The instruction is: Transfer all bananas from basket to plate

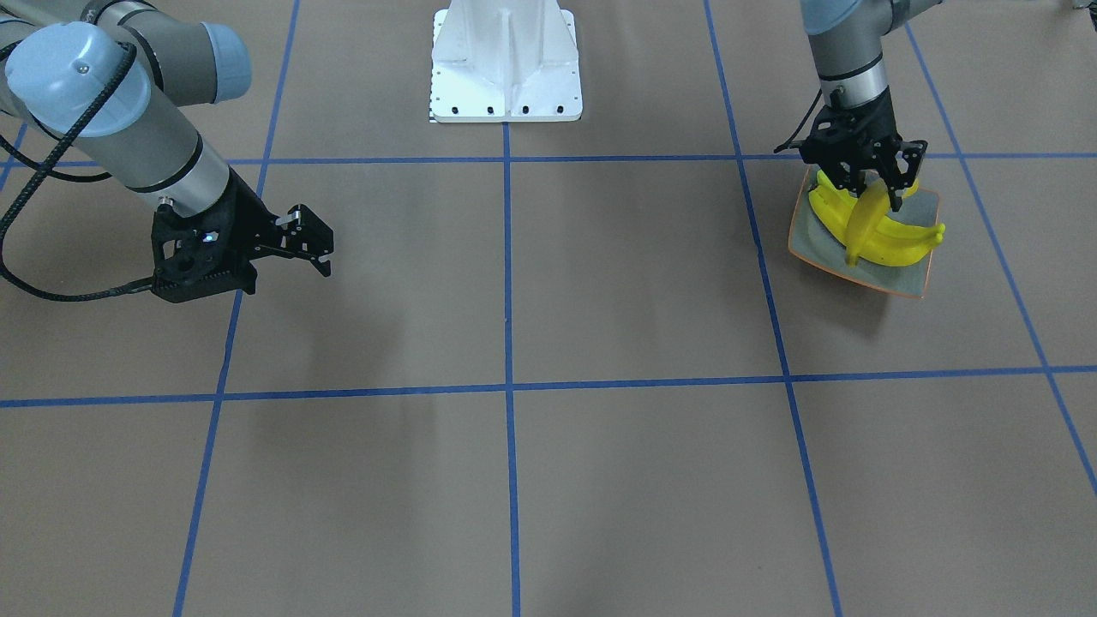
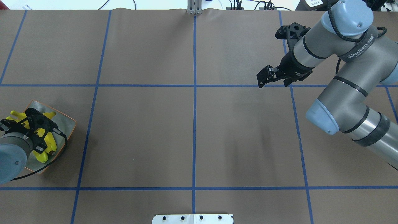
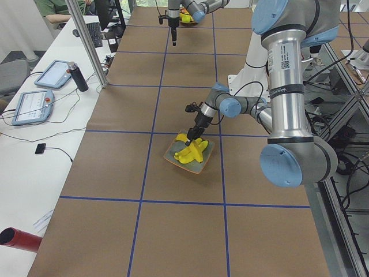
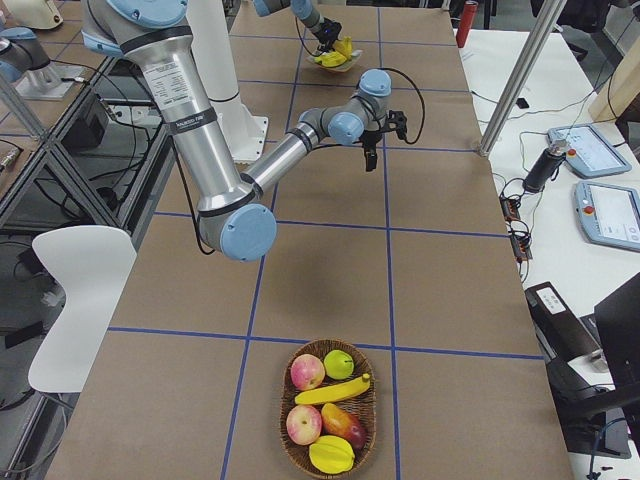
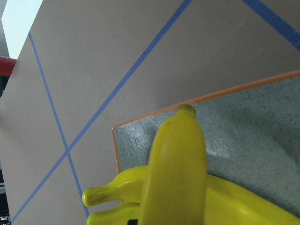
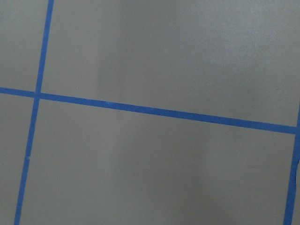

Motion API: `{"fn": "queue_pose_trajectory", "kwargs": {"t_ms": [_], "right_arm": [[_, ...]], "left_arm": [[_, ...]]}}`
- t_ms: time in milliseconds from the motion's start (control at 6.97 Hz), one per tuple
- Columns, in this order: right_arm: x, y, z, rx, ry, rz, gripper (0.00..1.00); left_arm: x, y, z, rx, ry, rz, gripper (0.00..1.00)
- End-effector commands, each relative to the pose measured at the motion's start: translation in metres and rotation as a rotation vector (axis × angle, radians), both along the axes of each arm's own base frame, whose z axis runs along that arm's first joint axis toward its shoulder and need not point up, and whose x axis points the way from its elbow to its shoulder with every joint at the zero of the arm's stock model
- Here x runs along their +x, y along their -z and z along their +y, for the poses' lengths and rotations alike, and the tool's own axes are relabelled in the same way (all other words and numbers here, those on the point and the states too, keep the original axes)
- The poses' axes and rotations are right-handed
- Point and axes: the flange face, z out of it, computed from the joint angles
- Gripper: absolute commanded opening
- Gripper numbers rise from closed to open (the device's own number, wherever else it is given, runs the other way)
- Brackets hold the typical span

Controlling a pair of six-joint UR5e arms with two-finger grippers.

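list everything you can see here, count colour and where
plate: one, grey-blue, orange rim, table end on robot's left
bananas: about four, yellow, piled on plate
basket: one, brown wicker, table end on robot's right
basket banana: one, yellow, among the fruit
other fruit: five, red-yellow, green, yellow, in basket
table: one, brown, blue tape grid
robot base: one, white, table edge
left gripper: one, black, over plate at top banana, grip unclear
right gripper: one, black, open, above bare table

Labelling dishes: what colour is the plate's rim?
Thin orange-brown, edging the grey-blue plate; left wrist view shows it best.
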Motion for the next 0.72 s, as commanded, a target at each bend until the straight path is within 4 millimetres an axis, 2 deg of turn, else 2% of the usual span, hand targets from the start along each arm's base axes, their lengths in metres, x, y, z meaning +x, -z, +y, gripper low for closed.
{"fn": "queue_pose_trajectory", "kwargs": {"t_ms": [0,144,287,431,574], "right_arm": [[0.0006,-0.0012,-0.0003,0.0,0.0,0.001,0.99],[0.0007,-0.0021,-0.0001,-0.001,0.0,0.002,0.99],[0.001,-0.0015,0.0001,0.001,-0.001,0.002,0.99],[0.001,-0.0015,0.0001,0.001,-0.001,0.002,0.99],[0.001,-0.0015,0.0002,0.0,0.0,0.001,0.99]], "left_arm": [[0.0102,0.0037,0.0005,0.0,-0.009,0.0,0.28],[0.0125,0.0048,0.0017,0.0,-0.011,0.003,0.39],[0.0152,0.0048,0.0045,0.001,-0.017,0.004,0.91],[0.019,0.0057,0.0077,-0.005,-0.002,0.02,1.0],[0.02,0.0057,0.0088,-0.006,0.002,0.024,1.0]]}}
